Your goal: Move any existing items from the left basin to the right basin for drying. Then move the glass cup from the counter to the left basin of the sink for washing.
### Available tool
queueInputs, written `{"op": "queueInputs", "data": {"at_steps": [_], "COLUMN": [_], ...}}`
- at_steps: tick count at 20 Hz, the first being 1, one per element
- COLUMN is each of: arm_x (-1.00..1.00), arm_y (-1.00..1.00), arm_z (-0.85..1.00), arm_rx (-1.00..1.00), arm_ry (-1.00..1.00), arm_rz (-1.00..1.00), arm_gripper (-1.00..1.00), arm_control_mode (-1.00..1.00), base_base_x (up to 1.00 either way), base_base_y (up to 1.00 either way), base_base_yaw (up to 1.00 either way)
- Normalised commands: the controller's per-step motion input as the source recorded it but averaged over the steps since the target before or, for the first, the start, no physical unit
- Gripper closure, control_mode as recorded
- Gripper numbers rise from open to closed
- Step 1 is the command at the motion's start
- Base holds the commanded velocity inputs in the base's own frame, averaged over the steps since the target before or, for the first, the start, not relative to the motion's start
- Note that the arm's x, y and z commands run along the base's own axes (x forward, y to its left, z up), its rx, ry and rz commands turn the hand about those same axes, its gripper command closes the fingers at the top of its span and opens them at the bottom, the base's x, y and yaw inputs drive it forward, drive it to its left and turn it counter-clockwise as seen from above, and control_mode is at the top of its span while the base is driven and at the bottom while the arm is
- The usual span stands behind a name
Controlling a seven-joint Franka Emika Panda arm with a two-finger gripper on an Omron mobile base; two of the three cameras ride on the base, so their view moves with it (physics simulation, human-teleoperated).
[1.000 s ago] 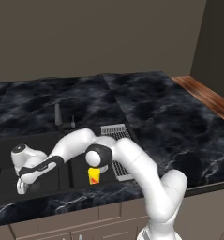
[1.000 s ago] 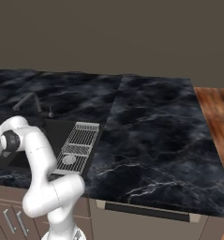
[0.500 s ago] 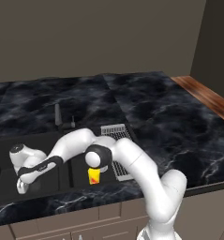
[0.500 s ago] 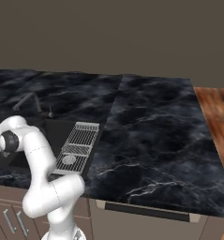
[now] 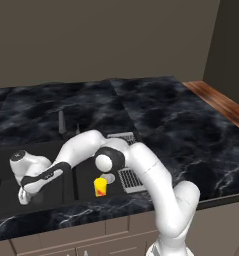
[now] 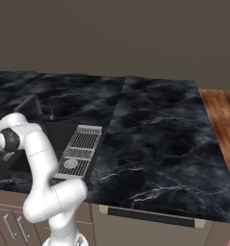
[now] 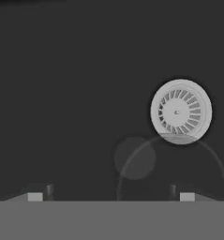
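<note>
In the hand view the gripper hangs low over the matte black floor of the left basin. Its two small finger tips stand wide apart and grip nothing. The glass cup is clear, showing as a faint round rim with a smaller pale disc overlapping its left edge. It sits low and right in that view, and its rim outline runs around the right finger tip; I cannot tell whether they touch. Just past the glass lies the round silver drain, ribbed like a small fan.

The left base view gives the wider setting. The white arm bends down into the sink, with the gripper near the front left of the left basin. The arm's elbow hangs over the centre divider and hides part of it.

Beyond the divider, the narrower right basin holds a small yellow item, upright beside a silver drain. A grey wire rack lies along its right side.

The right base view shows that rack more plainly, as a long grid of thin bars.

Behind the sink rises a slim dark faucet. The glossy black counter with thin white veins spreads beyond it. Farthest right is a brown wooden surface.
</note>
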Motion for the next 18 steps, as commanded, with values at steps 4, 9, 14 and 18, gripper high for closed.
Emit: {"op": "queueInputs", "data": {"at_steps": [4, 9, 14, 18], "arm_x": [-0.20, -0.11, -0.10, -0.09], "arm_y": [0.00, -0.07, -0.25, -0.35], "arm_z": [0.74, 0.75, 0.76, 0.69], "arm_rx": [0.03, 0.04, 0.08, 0.09], "arm_ry": [-0.02, 0.00, 0.00, 0.00], "arm_rz": [0.00, -0.01, -0.02, -0.01], "arm_gripper": [-1.00, -1.00, -1.00, -1.00], "arm_control_mode": [-1.00, -1.00, -1.00, -1.00], "base_base_x": [0.00, 0.00, 0.00, 0.00], "base_base_y": [0.00, 0.00, 0.00, 0.00], "base_base_yaw": [0.00, 0.00, 0.00, 0.00]}}
